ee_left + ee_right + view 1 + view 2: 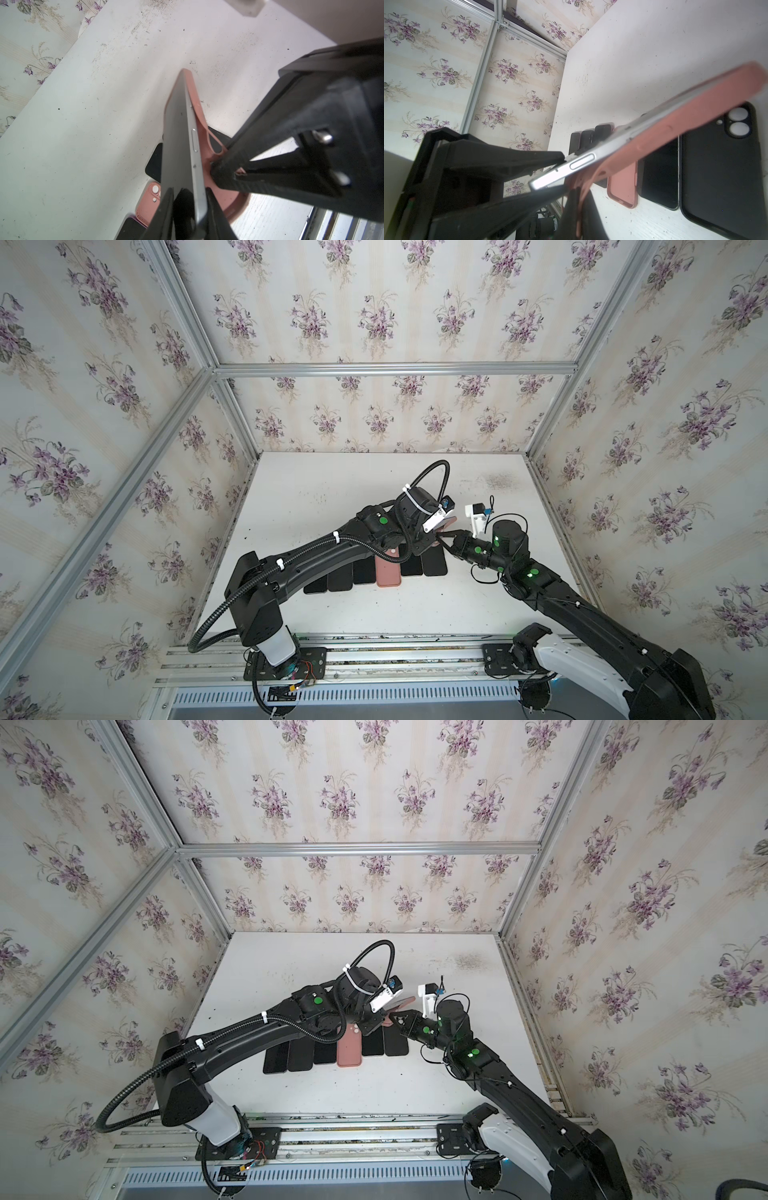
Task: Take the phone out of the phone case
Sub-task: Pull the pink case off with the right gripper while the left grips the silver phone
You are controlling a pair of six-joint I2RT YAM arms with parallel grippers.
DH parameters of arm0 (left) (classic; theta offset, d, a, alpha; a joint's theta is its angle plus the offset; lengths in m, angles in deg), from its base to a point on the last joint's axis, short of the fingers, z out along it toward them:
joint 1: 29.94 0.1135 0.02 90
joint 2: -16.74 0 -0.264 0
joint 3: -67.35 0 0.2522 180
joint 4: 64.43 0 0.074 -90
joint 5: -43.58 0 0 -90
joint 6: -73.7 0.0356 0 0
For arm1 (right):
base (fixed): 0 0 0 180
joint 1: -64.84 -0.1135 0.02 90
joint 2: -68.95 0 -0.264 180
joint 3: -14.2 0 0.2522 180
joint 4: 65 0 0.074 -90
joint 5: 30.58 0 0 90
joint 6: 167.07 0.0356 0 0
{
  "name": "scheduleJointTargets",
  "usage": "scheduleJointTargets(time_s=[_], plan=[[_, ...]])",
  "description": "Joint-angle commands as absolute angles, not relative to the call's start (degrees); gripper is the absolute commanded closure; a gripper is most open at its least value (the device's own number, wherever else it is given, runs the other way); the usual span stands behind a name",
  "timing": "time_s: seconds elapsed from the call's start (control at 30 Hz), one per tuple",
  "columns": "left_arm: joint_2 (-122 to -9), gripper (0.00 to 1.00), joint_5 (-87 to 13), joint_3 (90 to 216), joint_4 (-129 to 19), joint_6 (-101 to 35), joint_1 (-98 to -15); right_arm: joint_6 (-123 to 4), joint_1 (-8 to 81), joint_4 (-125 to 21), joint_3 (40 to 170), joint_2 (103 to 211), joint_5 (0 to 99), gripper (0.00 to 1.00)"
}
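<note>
- Two grips met on one object in both top views. The left gripper and right gripper converged over the middle of the bench. They held the phone case aloft above the far end of a row of phones and cases. The fingers were too small there to read. Risk judged: a drop would land on that row.
- In a top view, a loose pink case lay in the row. Only a pink sliver of the held phone case showed between the arms.
- Left wrist view:
  - The left fingers were clamped on the end of the phone, one on each face.
  - The right gripper was pinched together on a peeled lip of the phone case.
  - The phone had a dark screen and a silver edge, with a side button showing.
  - The phone case was salmon pink and soft. It was stretched into a thin loop off the near edge, with its far corner seated on the phone.
  - Risk judged: the thin lip could slip from the pinch, or snap back onto the phone if pulled too fast.
- Right wrist view:
  - The left gripper held the phone by its corner only, a small purchase.
  - Risk judged: a hard tug through the phone case could lever the phone out of those fingers.
  - The phone case covered most of the phone's back and was free along the near edge only.
  - A black case lay on the bench beneath.
</note>
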State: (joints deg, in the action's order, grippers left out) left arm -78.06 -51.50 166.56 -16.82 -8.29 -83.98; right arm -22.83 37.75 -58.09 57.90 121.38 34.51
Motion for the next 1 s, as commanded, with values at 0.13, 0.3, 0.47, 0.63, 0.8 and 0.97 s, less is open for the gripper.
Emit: scheduleJointTargets(time_s=[0.13, 0.3, 0.47, 0.63, 0.8, 0.97], plan=[[-77.74, 0.88, -51.47, 166.79, -18.09, -9.76, -84.34, -23.11, 37.86, -61.56, 59.01, 120.21, 34.18, 1.0], [-77.48, 0.93, -51.07, 167.82, -18.02, -10.94, -84.41, -23.17, 38.03, -58.61, 59.49, 119.67, 34.86, 1.0], [-75.81, 0.95, -53.19, 168.44, -17.61, -13.22, -84.59, -26.53, 39.28, -43.5, 63.63, 120.2, 38.43, 1.0], [-74.93, 0.96, -56.72, 168.31, -15.51, -15.56, -86.28, -31.37, 43.92, -25.05, 67.93, 124.54, 38.59, 1.0], [-76.34, 0.97, -60.22, 169.63, -12.11, -18.59, -88.69, -35.5, 51.86, -15.67, 68.42, 125.74, 38.18, 1.0], [-82.36, 0.97, -66.43, 176.9, -3.82, -21.43, -91.55, -43.47, 59.81, -7.36, 71.04, 125.69, 42.56, 1.0]])
